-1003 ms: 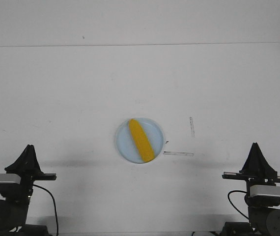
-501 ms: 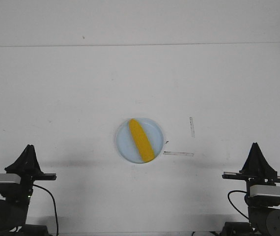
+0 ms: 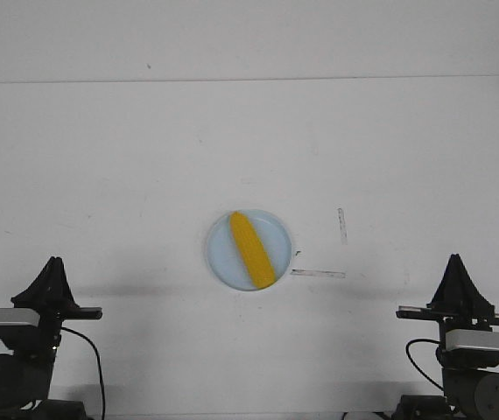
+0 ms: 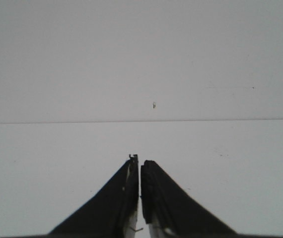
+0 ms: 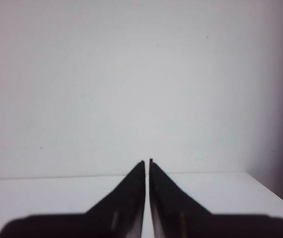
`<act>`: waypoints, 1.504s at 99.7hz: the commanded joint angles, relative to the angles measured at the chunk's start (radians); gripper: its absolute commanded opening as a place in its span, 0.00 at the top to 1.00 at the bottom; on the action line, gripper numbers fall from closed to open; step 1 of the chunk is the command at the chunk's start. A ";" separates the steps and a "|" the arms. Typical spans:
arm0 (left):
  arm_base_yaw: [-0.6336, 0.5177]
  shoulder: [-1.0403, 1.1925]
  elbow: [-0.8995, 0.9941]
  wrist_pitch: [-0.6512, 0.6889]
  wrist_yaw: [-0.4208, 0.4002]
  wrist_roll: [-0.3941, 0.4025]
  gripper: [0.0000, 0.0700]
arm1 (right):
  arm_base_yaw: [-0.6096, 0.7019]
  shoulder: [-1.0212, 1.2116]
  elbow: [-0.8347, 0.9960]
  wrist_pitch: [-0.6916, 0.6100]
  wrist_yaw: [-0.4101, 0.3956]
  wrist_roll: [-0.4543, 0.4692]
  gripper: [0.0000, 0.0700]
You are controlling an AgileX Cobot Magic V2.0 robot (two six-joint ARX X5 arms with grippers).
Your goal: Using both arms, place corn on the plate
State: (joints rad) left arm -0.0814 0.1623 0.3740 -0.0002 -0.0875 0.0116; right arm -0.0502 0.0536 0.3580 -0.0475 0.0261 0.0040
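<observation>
Yellow corn (image 3: pixel 252 250) lying diagonally on pale-blue plate (image 3: pixel 220 259), mid-table. Left gripper (image 3: pixel 51 265) and right gripper (image 3: pixel 455 261) at near corners, jaws together, holding nothing.

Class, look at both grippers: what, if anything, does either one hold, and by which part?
Nothing. Both the left gripper and right gripper are shut and empty; the corn lies on the plate.

Bright, even light; soft shadow band along the near table (image 3: pixel 144 175); right wrist view blurred, pinkish.
</observation>
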 commanded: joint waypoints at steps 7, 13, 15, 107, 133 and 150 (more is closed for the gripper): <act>0.021 -0.015 -0.111 0.163 0.013 -0.006 1.00 | 0.001 -0.003 0.008 0.010 0.001 -0.001 0.98; 0.037 -0.027 -0.169 0.219 0.033 -0.006 1.00 | 0.001 -0.003 0.008 0.010 0.000 -0.001 0.98; 0.043 -0.031 -0.187 0.229 0.040 -0.006 1.00 | 0.001 -0.003 0.008 0.010 0.000 -0.001 0.98; 0.048 -0.159 -0.361 0.159 0.061 -0.006 1.00 | 0.001 -0.003 0.008 0.010 0.001 -0.001 0.98; 0.048 -0.159 -0.360 0.159 0.061 -0.005 1.00 | 0.001 -0.003 0.008 0.010 0.001 -0.002 0.98; 0.048 -0.159 -0.360 0.158 0.061 -0.005 1.00 | 0.001 -0.003 0.008 0.010 0.001 -0.002 0.98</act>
State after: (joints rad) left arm -0.0311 0.0048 0.0341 0.1432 -0.0273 0.0086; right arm -0.0494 0.0536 0.3580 -0.0471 0.0261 0.0040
